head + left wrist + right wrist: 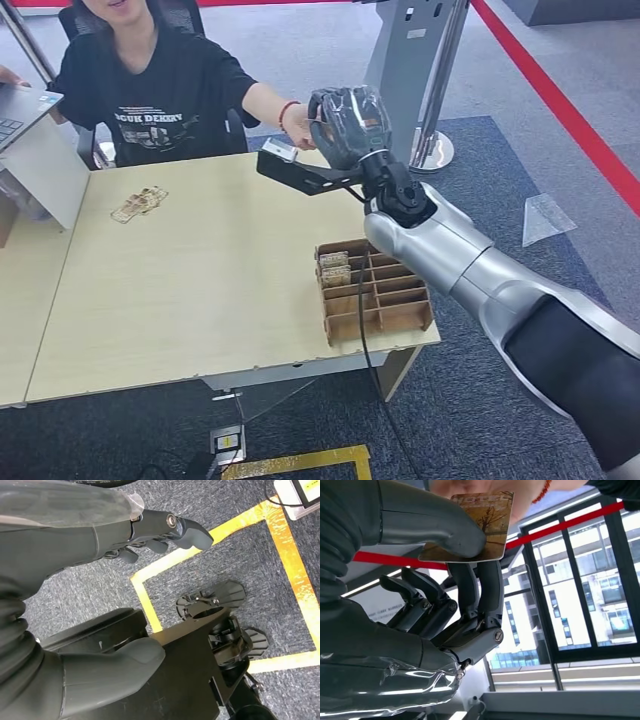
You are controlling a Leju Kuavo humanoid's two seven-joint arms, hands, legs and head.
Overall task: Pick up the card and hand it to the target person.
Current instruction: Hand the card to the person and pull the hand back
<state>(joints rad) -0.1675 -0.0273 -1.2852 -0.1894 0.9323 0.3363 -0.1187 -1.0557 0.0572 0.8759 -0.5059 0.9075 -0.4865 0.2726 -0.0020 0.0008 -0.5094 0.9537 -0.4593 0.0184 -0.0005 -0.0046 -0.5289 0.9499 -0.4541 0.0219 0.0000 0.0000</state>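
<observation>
One card [478, 525] pinched in R hand [444, 595], person's hand [300, 128] touching; L hand [113, 540] empty, fingers apart.

The person's black shirt [162, 95] is showing white letters, too blurry to read; the card [478, 527] is showing faint letters.

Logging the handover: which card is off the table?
The card pinched in the right robot hand, not those on the table or in the tray.

Head view high, facing down over table [189, 270], left wrist view near floor [245, 555], right wrist view upward
</observation>
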